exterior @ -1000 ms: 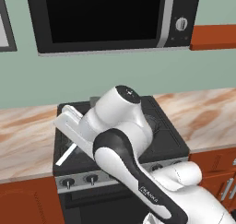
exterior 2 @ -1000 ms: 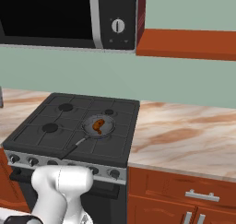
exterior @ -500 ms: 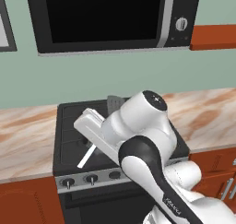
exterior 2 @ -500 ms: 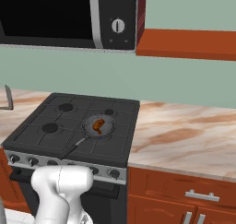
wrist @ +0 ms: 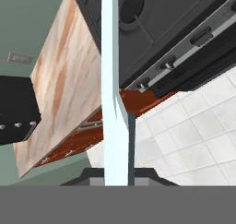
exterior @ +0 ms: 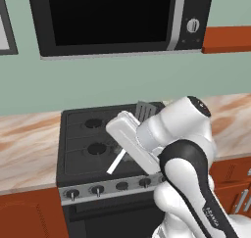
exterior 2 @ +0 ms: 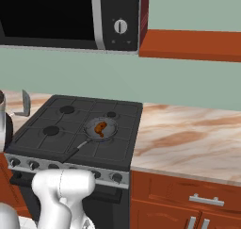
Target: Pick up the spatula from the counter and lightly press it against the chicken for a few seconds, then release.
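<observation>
- Black microwave (exterior: 112, 16) is hanging across the top of the left base frame.
- Dark stove (exterior: 73, 156) is sitting centre-left there, knobs (exterior: 96, 189) lining its front edge.
- Marble counter (exterior 2: 188, 138) is running right of the stove in the right base frame, red-brown cabinets (exterior 2: 188, 204) sitting below.
- Small pan (exterior 2: 112, 133) is resting on the stove's right half, handle pointing lower left.
- White floor tiles (wrist: 184, 140) are showing lower right in the hand frame.

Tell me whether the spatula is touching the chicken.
Apart. Right base view: spatula left of the stove, chicken in the pan, burners between.
</observation>
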### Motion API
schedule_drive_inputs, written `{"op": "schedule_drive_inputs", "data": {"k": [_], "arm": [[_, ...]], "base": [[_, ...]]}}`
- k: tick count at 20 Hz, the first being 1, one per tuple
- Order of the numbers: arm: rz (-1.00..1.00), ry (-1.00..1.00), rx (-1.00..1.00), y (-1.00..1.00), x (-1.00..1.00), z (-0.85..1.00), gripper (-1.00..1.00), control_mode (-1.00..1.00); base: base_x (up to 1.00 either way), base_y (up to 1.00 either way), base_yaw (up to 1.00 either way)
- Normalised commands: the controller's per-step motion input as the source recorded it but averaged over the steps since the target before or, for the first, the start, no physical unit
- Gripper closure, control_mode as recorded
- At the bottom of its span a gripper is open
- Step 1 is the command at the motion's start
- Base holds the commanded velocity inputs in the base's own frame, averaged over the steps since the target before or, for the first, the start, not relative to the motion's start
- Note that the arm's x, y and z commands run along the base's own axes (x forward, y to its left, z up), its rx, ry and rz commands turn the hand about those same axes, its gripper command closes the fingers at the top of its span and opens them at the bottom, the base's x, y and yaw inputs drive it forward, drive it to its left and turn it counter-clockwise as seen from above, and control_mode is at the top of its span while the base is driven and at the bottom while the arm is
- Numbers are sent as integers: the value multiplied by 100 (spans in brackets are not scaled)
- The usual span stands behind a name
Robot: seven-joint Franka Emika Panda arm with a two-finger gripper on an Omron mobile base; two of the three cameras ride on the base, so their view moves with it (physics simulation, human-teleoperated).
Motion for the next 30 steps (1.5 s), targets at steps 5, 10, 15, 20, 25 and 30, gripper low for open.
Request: {"op": "schedule_drive_inputs", "data": {"k": [5, 10, 15, 20, 25, 30], "arm": [[-1, 0, 11, -26, 0, 0, 100, -100], [-4, 5, 14, -17, 11, 1, 100, -100], [-11, 15, 24, -16, 10, 1, 100, -100], [-8, 9, 15, -2, 11, 0, 100, -100], [-1, 5, 6, 0, 21, 0, 100, -100], [-9, 7, 11, -4, 9, 0, 100, -100]], "base": [[0, 0, 0], [0, 0, 0], [0, 0, 0], [0, 0, 0], [0, 0, 0], [0, 0, 0]]}}
